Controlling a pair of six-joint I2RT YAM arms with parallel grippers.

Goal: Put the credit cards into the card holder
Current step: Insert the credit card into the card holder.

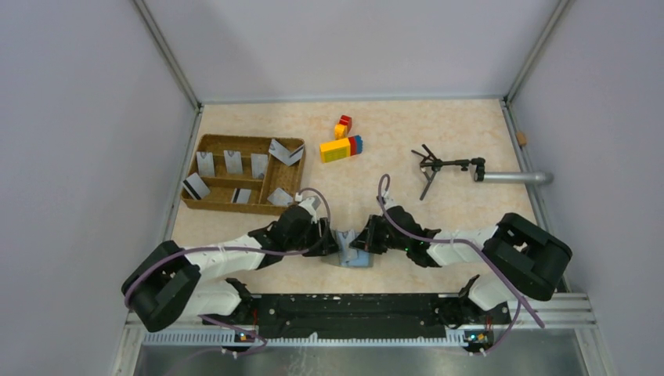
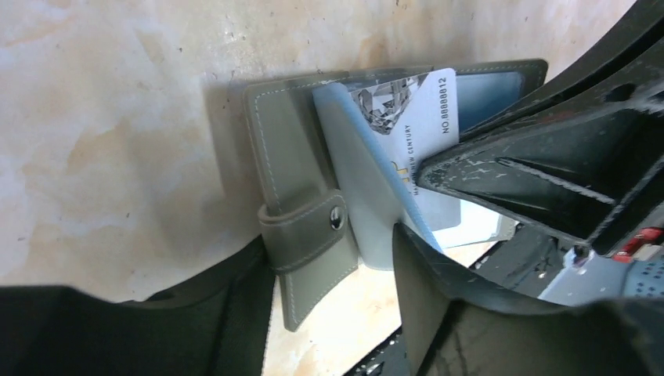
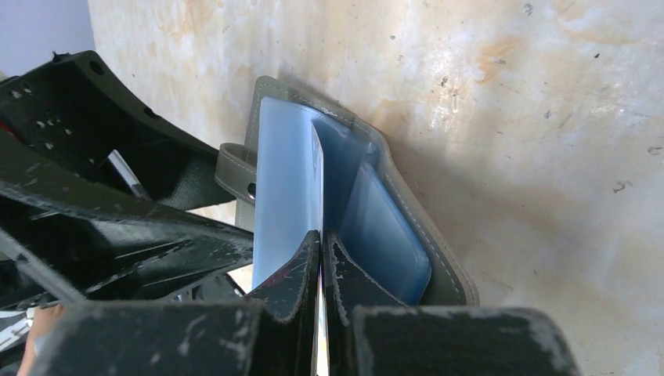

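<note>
While your right tool (image 3: pixel 321 239) pinches one card (image 2: pixel 415 117) tight, part way into the open card holder (image 2: pixel 290 141) on the counter (image 2: pixel 117 117), your left tool (image 2: pixel 325 243) is open around the holder's strap (image 2: pixel 301 235). The other credit cards (image 1: pixel 233 161) sit in the wicker tray (image 1: pixel 235 207), so most of the job is left. Only the top view shows that tray; the left wrist view shows the card's face.

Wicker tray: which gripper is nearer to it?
Left. The left gripper is at the card holder, just off the wicker tray's near right corner. The right gripper is across the holder, farther from the tray.
</note>
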